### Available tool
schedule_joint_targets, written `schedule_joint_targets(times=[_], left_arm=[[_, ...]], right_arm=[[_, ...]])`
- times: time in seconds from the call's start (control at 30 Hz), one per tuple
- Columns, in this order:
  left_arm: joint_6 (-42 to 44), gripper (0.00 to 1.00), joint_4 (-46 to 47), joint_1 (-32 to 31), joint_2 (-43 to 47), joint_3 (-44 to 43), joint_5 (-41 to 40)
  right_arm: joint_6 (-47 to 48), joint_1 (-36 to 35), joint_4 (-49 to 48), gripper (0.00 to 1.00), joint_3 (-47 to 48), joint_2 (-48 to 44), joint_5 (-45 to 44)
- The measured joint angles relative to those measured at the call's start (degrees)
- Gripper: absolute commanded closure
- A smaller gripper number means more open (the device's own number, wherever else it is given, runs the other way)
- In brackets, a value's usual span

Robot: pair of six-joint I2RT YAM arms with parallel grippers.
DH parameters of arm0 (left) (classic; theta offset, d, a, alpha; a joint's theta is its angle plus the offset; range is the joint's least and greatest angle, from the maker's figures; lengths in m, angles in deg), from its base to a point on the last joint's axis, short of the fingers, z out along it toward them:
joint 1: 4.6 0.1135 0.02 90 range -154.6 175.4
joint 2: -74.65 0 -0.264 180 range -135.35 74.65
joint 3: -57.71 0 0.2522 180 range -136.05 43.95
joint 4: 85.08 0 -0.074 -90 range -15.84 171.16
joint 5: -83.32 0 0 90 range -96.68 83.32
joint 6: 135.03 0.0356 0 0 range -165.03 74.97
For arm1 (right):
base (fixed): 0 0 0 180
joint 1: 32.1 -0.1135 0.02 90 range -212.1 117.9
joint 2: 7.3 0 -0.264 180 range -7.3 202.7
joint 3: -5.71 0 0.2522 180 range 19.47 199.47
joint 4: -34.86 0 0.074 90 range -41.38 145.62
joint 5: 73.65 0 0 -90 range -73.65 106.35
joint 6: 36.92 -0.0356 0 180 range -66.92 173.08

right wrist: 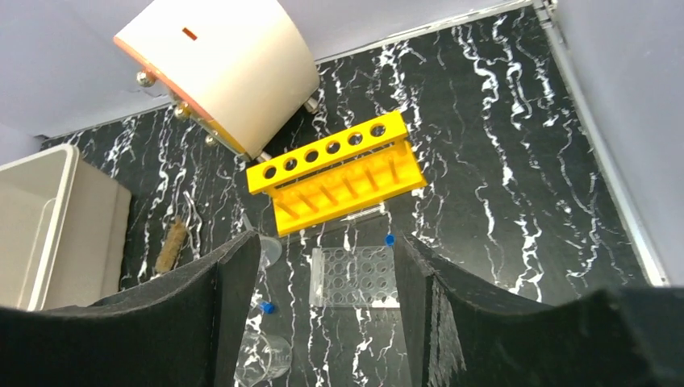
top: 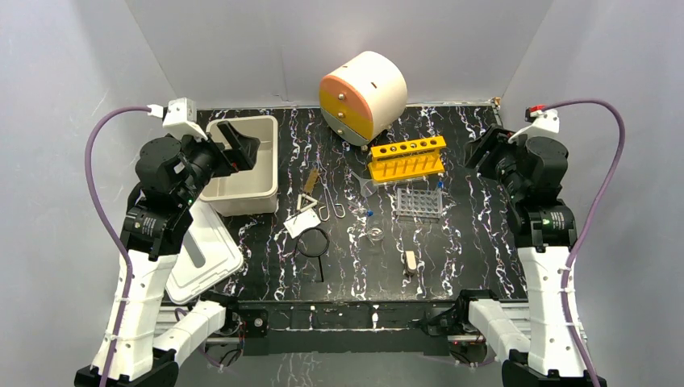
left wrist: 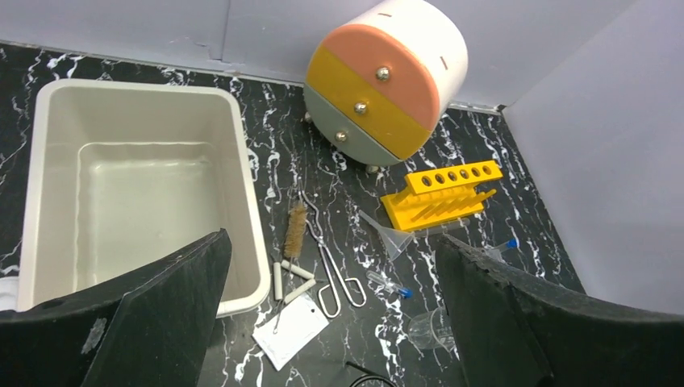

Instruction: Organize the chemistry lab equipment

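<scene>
Beaker (right wrist: 266,359) partly off-frame below

A black counter (top: 484,242), veined in white like marble, is lying at the middle of the scene. Three plain pale grey walls are closing it in: the back wall (top: 242,48) is standing straight across, while the left wall (top: 48,81) and the right wall (top: 637,64) are slanting outward toward the near side. A vertical seam (left wrist: 225,32) is running down the back wall where two panels are meeting. A thin metal strip (right wrist: 613,169) is edging the counter along its right side, just below the right wall. Soft, even light is filling the enclosure, casting only faint shadows and leaving the walls looking slightly bluish
</scene>
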State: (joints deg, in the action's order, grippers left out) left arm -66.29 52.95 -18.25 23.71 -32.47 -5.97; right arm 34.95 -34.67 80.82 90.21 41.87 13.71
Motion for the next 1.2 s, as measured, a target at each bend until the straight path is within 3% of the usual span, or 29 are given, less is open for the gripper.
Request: schedule_joint_targets(times=[0.3, 0.5, 0.7, 0.87, 1.0, 1.07, 1.2], left_arm=[[-1.9, 0.02, 3.5, -0.1, -1.1, 2.4, 4.4], [-4.9, 0.02, 6.6, -0.1, -2.9, 7.2, 9.6], [-7.7, 0.02, 12.6, -0.1, -3.3, 11.5, 20.2], [-10.2, 0.02, 17.1, -0.4, -5.0, 11.5, 24.8], [-11.0, 0.02, 18.2, -0.4, -5.2, 11.8, 24.7], [-11.0, 0.02, 17.8, -0.4, -5.2, 11.8, 23.5], [-10.0, 0.02, 13.1, -0.4, -5.8, 10.0, 18.0]], right_arm=[[-2.3, 0.3, -7.4, 0.16, -8.6, -3.3, 8.5], [-3.2, 0.3, -11.3, 0.16, -12.3, -3.5, 18.3], [-4.3, -1.9, -11.8, 0.2, -12.4, 0.3, 24.4], [-3.8, -9.1, -9.7, 0.26, -10.8, 7.0, 21.8], [-2.2, -20.9, -7.5, 0.31, -7.8, 13.1, 14.2], [-1.3, -26.2, -7.0, 0.35, -7.2, 15.6, 11.8], [1.4, -30.4, -5.9, 0.42, -5.5, 23.1, 9.7]])
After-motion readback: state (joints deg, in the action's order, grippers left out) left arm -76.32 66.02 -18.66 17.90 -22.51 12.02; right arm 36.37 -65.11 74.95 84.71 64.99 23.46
